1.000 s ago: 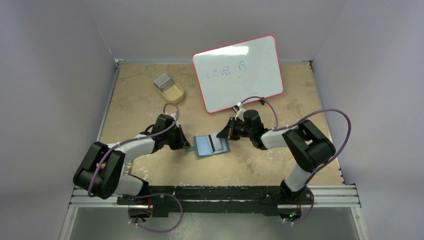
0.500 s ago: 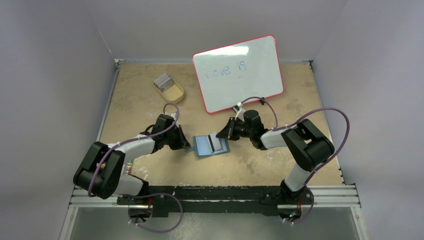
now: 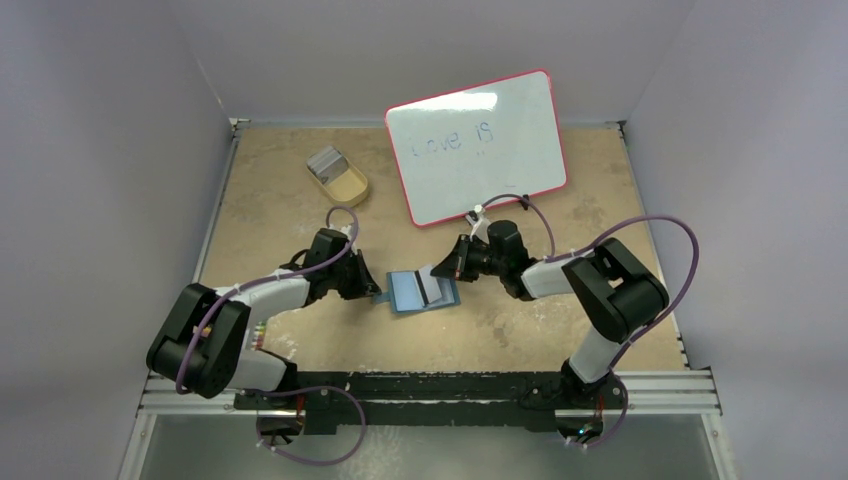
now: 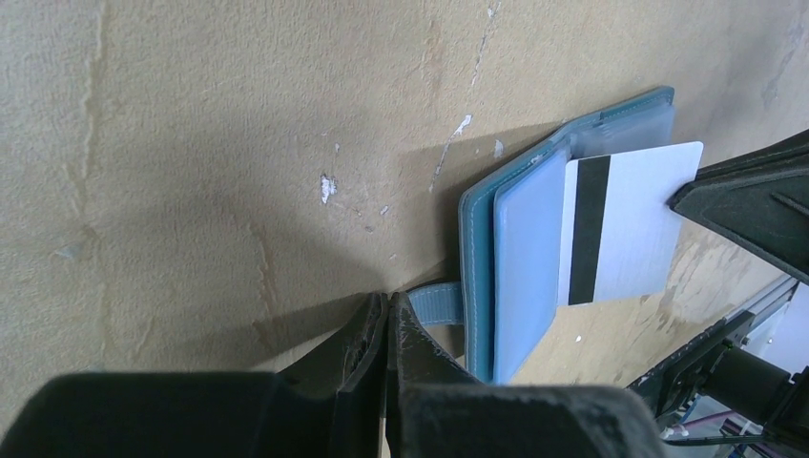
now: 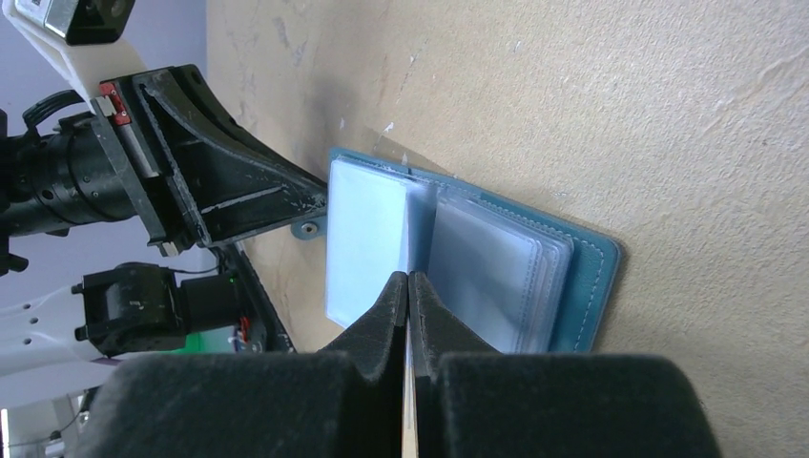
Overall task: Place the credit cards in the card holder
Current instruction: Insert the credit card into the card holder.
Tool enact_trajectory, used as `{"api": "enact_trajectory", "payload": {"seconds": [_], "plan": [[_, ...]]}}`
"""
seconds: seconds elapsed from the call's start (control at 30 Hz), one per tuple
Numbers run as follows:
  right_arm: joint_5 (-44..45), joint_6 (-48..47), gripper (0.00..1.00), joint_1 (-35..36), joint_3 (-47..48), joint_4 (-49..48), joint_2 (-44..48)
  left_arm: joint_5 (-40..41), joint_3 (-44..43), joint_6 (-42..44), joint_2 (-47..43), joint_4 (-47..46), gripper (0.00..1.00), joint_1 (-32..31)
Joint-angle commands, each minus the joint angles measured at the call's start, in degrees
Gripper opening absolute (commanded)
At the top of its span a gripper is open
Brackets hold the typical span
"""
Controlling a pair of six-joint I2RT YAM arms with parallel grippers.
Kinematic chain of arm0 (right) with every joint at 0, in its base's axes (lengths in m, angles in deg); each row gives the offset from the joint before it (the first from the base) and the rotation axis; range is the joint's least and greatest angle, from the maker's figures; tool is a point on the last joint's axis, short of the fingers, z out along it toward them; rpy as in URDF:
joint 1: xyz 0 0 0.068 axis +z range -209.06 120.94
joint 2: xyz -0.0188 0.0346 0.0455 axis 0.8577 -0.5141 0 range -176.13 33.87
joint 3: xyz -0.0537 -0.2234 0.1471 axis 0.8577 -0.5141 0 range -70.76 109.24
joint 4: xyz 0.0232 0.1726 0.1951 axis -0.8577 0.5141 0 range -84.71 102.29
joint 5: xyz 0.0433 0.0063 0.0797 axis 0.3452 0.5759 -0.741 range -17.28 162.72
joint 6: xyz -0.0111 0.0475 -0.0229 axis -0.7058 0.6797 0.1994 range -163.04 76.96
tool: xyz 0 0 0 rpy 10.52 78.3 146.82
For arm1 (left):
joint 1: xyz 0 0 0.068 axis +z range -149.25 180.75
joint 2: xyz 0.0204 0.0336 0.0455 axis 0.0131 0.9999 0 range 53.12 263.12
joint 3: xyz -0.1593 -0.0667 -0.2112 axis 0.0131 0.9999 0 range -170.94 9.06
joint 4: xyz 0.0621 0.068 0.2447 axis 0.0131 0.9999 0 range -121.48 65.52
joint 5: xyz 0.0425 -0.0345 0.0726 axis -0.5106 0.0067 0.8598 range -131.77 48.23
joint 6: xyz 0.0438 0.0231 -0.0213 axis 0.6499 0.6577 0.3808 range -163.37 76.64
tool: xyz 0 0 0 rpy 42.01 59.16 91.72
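Observation:
The teal-blue card holder (image 3: 422, 291) lies open on the table, its clear sleeves showing in the right wrist view (image 5: 496, 267). My right gripper (image 3: 447, 268) is shut on one credit card, a white one with a black stripe (image 4: 625, 224). It holds the card edge-on (image 5: 408, 279) with its far end in the holder's fold. My left gripper (image 3: 373, 290) is shut, its tips (image 4: 388, 301) down at the holder's snap tab (image 4: 434, 307) with nothing seen between them. The other grey credit cards (image 3: 325, 161) lie in the tan tray.
The tan oval tray (image 3: 350, 186) sits at the back left. A whiteboard with a red rim (image 3: 475, 145) lies at the back, just behind my right arm. Grey walls close in the table on three sides.

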Motion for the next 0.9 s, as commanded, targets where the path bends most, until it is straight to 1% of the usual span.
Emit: {"api": "enact_trajectory", "payload": {"seconds": [0.0,0.2,0.4,0.57,0.87], "plan": [[-1.29,0.77,0.0,0.13,-0.23,-3.06,-0.39,2.44,-0.19,-0.45,-0.41,-0.75,0.0,-0.32],[-0.41,0.42,0.0,0.13,0.03,-3.13,-1.12,2.26,-0.42,-0.5,0.12,-0.65,0.0,-0.25],[-0.64,1.58,0.0,0.3,-0.21,-5.44,-3.01,3.05,-0.51,-0.7,0.08,0.09,0.0,-0.26],[1.02,1.58,0.0,0.65,-0.43,-5.06,-2.51,3.43,-0.59,-1.19,0.2,0.05,0.0,-0.35],[2.42,2.0,0.01,3.06,-0.53,-4.77,-3.46,2.74,-0.82,-1.69,0.6,-0.6,0.0,-0.34]]}}
